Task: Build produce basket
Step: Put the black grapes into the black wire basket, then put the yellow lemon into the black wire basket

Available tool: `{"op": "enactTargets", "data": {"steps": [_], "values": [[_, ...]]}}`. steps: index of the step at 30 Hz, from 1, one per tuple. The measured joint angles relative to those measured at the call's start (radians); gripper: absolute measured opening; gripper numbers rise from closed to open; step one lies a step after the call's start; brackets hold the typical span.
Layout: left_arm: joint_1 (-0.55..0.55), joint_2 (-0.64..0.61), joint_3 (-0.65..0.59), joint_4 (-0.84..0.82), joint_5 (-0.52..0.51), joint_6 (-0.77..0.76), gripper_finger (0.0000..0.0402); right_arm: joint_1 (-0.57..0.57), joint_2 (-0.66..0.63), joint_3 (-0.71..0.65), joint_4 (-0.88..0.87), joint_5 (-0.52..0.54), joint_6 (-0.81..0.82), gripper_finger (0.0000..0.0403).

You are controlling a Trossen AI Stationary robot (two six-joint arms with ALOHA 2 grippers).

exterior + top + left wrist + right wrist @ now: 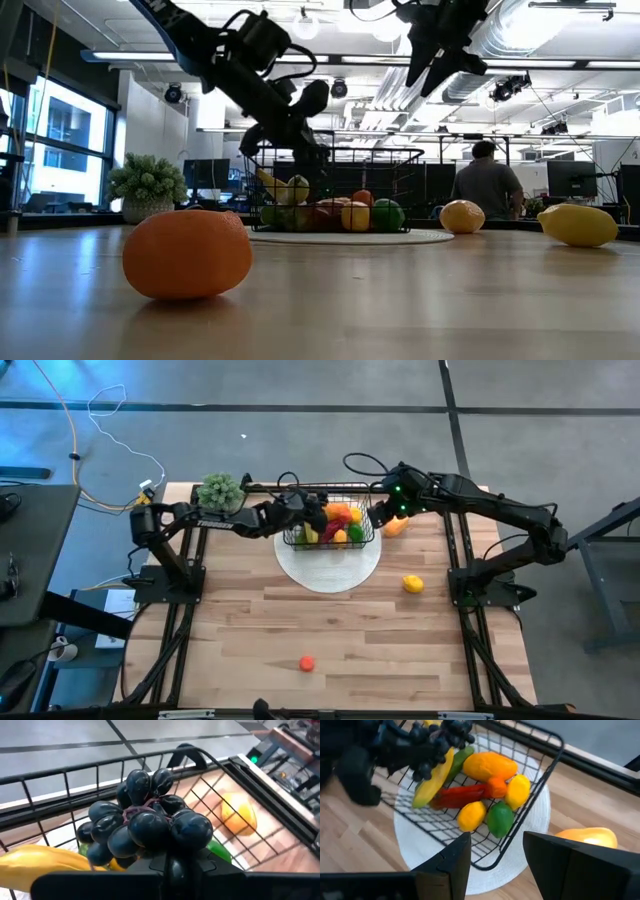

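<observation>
The black wire basket (330, 528) stands on the round white plate (328, 568) at the table's far middle. In it lie a banana (432, 777), a mango (489, 766), a red chilli (462, 795), lemons (471, 815) and a green fruit (500, 818). My left gripper (312, 512) reaches over the basket's left part, shut on the dark grape bunch (147, 822). My right gripper (492, 857) is open and empty, above the basket's right side (385, 512). A yellow-orange fruit (397, 526) lies on the table just right of the basket. My left gripper holds the grape bunch at its near underside (165, 851); the bunch itself hides the fingertips. The gripper comes from the table's left, slanting down. The bunch is inside the basket's rim, just above the banana (42, 860); whether it touches it, I cannot tell.
A lemon (412, 584) lies to the right of the plate, a small orange (307, 663) near the table's near edge. A grey-green leafy bunch (220, 491) stands at the far left. A person (487, 185) shows in the room behind.
</observation>
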Motion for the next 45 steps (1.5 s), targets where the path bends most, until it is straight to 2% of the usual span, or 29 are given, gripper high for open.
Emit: {"op": "enactTargets", "data": {"steps": [6, 14, 26, 33, 37, 45], "values": [[0.015, 0.01, 0.004, -0.001, -0.001, -0.043, 0.0042, 0.0, 0.0, 0.0, -0.036, -0.03, -0.01, 0.0161], [0.006, 0.012, 0.002, 0.034, 0.009, -0.051, 0.0104, 0.0, 0.0, 0.0, -0.124, -0.03, -0.043, 0.0161], [0.006, 0.013, 0.001, 0.056, 0.015, -0.066, 0.0188, -0.007, 0.0, 0.0, -0.134, -0.03, -0.125, 0.0161], [0.006, 0.016, -0.001, 0.121, 0.099, -0.072, 0.0199, -0.033, 0.0, 0.0, -0.157, -0.032, -0.149, 0.0161], [0.008, 0.01, -0.003, 0.166, 0.159, -0.077, 0.02, -0.037, 0.0, 0.0, -0.195, -0.068, -0.149, 0.0161], [0.02, -0.061, -0.002, 0.162, 0.158, -0.049, 0.02, -0.036, 0.0, 0.0, -0.261, -0.158, -0.126, 0.0161]]}}
